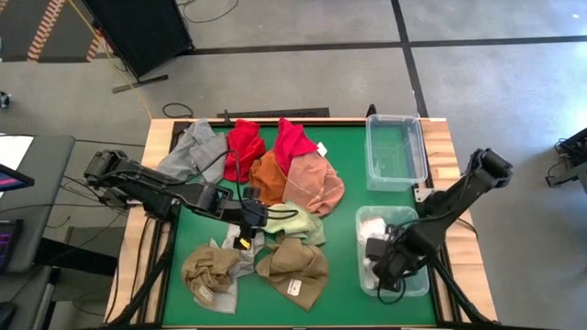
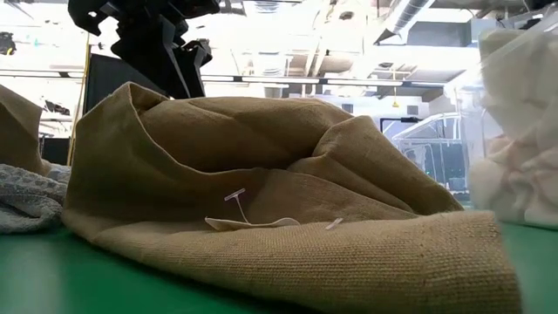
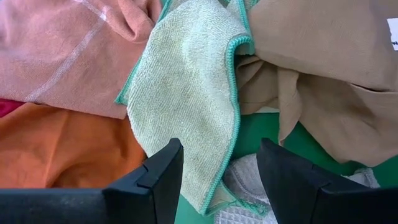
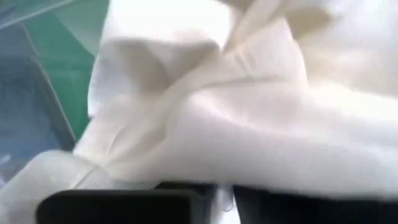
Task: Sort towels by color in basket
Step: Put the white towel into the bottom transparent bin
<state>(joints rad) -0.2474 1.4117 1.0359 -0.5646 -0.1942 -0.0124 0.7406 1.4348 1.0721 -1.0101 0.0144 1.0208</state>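
Note:
The towels lie heaped on the green table: a grey one (image 1: pixel 191 151), two red ones (image 1: pixel 245 145), an orange one (image 1: pixel 269 179), a pink one (image 1: pixel 316 183), a pale green one (image 1: pixel 298 220), two tan-brown ones (image 1: pixel 295 266) and a white-checked one (image 1: pixel 240 259). My left gripper (image 1: pixel 249 220) hangs open just above the pale green towel (image 3: pixel 186 93), its fingers (image 3: pixel 163 177) over that towel's near corner. My right gripper (image 1: pixel 381 257) reaches down into the near clear basket (image 1: pixel 417 284), close over a white towel (image 4: pixel 249 106) lying in it.
A second clear basket (image 1: pixel 394 151) stands at the far right of the table. In the low view a tan-brown towel (image 2: pixel 279 192) with a small tag fills the front, with the white towel (image 2: pixel 523 131) behind it at the right.

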